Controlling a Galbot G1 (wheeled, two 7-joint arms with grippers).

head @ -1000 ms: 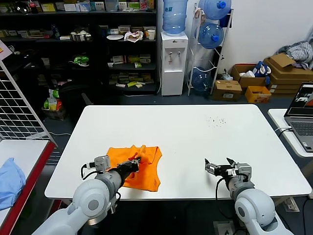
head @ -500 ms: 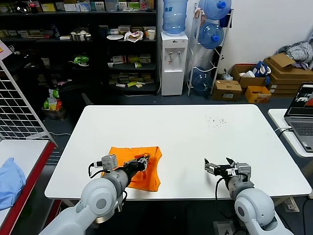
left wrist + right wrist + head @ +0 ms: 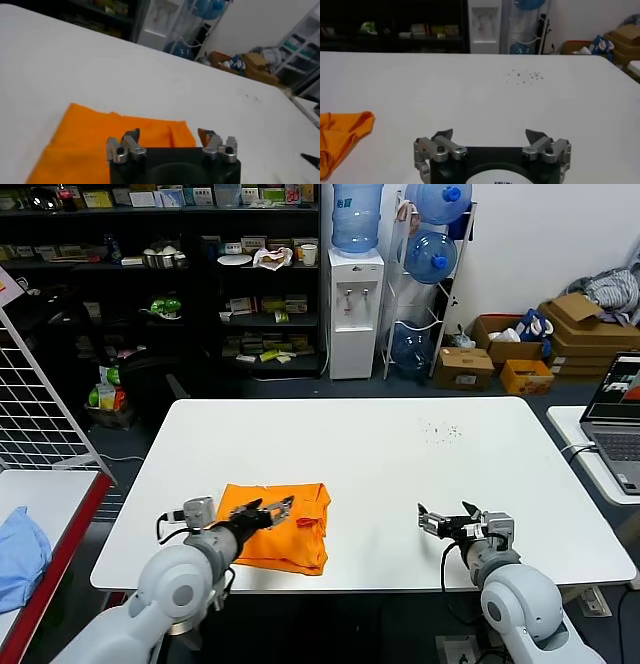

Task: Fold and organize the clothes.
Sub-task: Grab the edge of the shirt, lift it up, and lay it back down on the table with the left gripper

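The clothes, an orange t-shirt (image 3: pixel 290 529), lie folded into a rough rectangle on the white table (image 3: pixel 400 464), near its front left edge. My left gripper (image 3: pixel 265 510) hovers over the shirt's far middle part, open with nothing between its fingers. In the left wrist view the left gripper (image 3: pixel 170 135) stands wide apart above the t-shirt (image 3: pixel 95 142). My right gripper (image 3: pixel 447 522) rests open near the front edge, well to the right of the shirt. Its wrist view shows the right gripper (image 3: pixel 489 134) empty and a corner of the t-shirt (image 3: pixel 342 130) far off.
A light blue cloth (image 3: pixel 20 554) lies on a red-edged side table at the left, by a white wire rack (image 3: pixel 35 404). A laptop (image 3: pixel 620 409) sits on another table at the right. Small dark specks (image 3: pixel 440 431) dot the far right of the white table.
My left gripper has opened and let go of the shirt, then drawn back a little leftward. The raised fold has dropped flat. The right arm has not moved.
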